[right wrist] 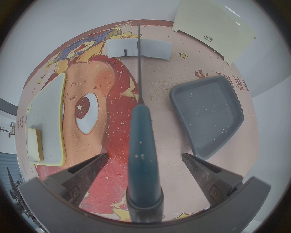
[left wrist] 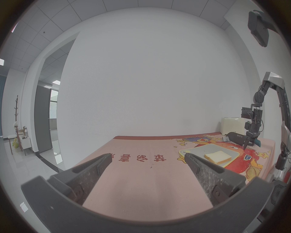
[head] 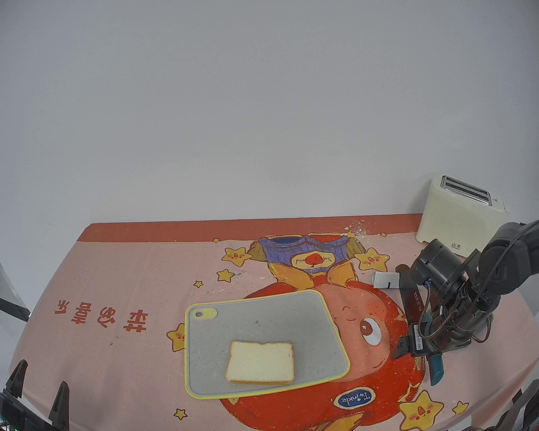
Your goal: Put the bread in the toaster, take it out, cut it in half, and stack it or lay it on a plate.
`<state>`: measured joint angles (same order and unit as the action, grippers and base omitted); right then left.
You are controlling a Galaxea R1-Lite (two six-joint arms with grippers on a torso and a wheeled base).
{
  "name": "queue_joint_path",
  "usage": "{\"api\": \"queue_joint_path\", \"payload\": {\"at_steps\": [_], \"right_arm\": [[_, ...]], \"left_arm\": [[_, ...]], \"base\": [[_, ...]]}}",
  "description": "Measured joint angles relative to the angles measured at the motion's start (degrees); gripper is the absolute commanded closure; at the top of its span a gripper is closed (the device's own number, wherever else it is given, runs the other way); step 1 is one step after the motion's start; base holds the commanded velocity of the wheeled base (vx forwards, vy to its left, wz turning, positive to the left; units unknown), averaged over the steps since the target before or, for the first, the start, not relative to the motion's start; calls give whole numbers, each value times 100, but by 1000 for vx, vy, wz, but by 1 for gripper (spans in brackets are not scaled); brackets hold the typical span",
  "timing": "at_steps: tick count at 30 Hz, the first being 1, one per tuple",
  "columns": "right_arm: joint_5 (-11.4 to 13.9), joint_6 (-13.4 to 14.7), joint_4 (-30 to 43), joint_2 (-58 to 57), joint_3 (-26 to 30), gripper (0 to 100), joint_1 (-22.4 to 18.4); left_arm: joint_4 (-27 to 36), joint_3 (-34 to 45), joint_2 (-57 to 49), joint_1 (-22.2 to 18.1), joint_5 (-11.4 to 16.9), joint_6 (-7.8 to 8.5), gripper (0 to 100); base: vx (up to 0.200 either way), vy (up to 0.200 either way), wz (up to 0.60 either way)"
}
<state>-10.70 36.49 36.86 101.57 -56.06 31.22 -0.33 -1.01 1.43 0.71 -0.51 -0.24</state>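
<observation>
Pink printed tablecloth (head: pixel 112 292) covers the whole work surface, with a red band along its far edge and a large cartoon figure with stars at its centre. We note loose crumbs (right wrist: pixel 160 85) scattered over the cloth around the knife. A plain white wall (head: pixel 269 112) rises directly behind the table. In the left wrist view we also see a tiled ceiling (left wrist: pixel 121 4) with light panels, and a doorway (left wrist: pixel 45 118) opening to a further room.

The cutting board (head: pixel 281 320), grey with a yellow-green rim, lies flat at the centre of the cloth. The bread (head: pixel 261 363), a single whole slice, lies flat on the board near its front edge. The toaster (head: pixel 460 216), cream in colour, stands at the far right corner against the wall.

The knife (right wrist: pixel 143 142) has a teal handle, and its blade runs into a small white holder (right wrist: pixel 154 48). The grey tray (right wrist: pixel 209 115) lies just beside the knife, on the side away from the board.

The right gripper (right wrist: pixel 144 154) sits over the knife handle. Its fingers (right wrist: pixel 91 170) are spread wide on either side of the handle and touch nothing.

The left gripper (left wrist: pixel 148 155) is at the near left of the table, well apart from the board, spread wide and holding nothing.
</observation>
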Motion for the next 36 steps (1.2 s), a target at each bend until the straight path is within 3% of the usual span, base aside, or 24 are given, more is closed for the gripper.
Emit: {"api": "queue_joint_path", "payload": {"at_steps": [8,9,28,36], "right_arm": [[-10,0,-28,-4,6,0,4],[-10,0,-79,-4,9,100,4],[-38,0,-266,-26,41,100,15],[-188,-110,-252,-350,-13,100,0]], "left_arm": [[0,0,0,0,0,0,0],[1,0,0,0,0,0,0],[0,0,0,0,0,0,0],[1,0,0,0,0,2,0]], "base": [[0,0,0],[0,0,0],[0,0,0],[0,0,0]]}}
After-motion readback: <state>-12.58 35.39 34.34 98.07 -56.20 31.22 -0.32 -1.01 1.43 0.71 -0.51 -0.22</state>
